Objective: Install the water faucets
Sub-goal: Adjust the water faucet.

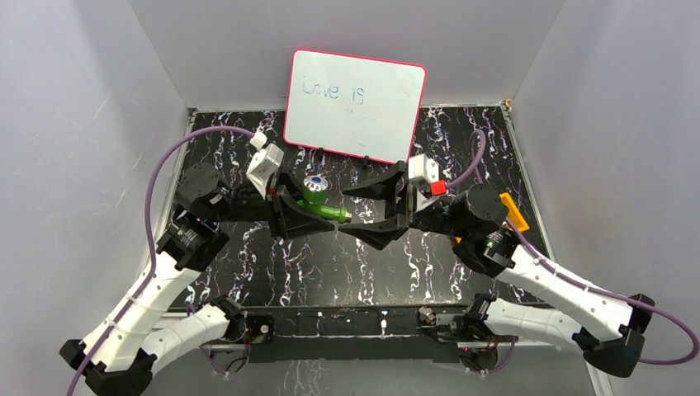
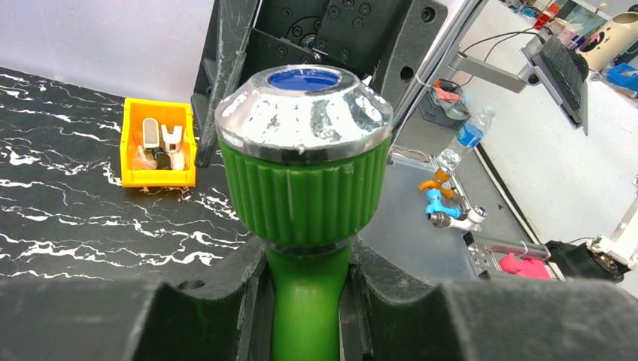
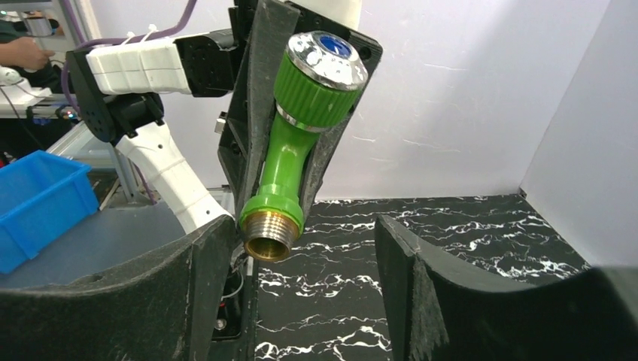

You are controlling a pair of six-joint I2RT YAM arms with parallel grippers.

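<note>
**Top view.** Holds the green tap (image 1: 323, 200) at centre frame in the left gripper (image 1: 307, 208), clamped shut on the neck, clear of the black table (image 1: 462, 272) and below the whiteboard (image 1: 355, 103). Points the threaded end (image 1: 341, 215) to the right, toward the right gripper (image 1: 343, 211), probably so that the other arm can get at the metal fitting.

**Left wrist view.** Fills mid-frame with the blue-and-silver knob (image 2: 305, 113). Pinches the green neck between both black fingers at bottom centre, leaving the knob free. Shows a yellow tray (image 2: 158, 179) of small pieces at left, well apart.

**Right wrist view.** Presents the tap tilted, knob at upper centre, threaded end lower and left of centre. Brackets that end with the right fingers (image 3: 421, 286) spread wide, gripping nothing. Sits just beside the left-hand finger, contact not discernible. Looks like a handover or regrip in preparation. Installation not yet begun, by this reading.
</note>
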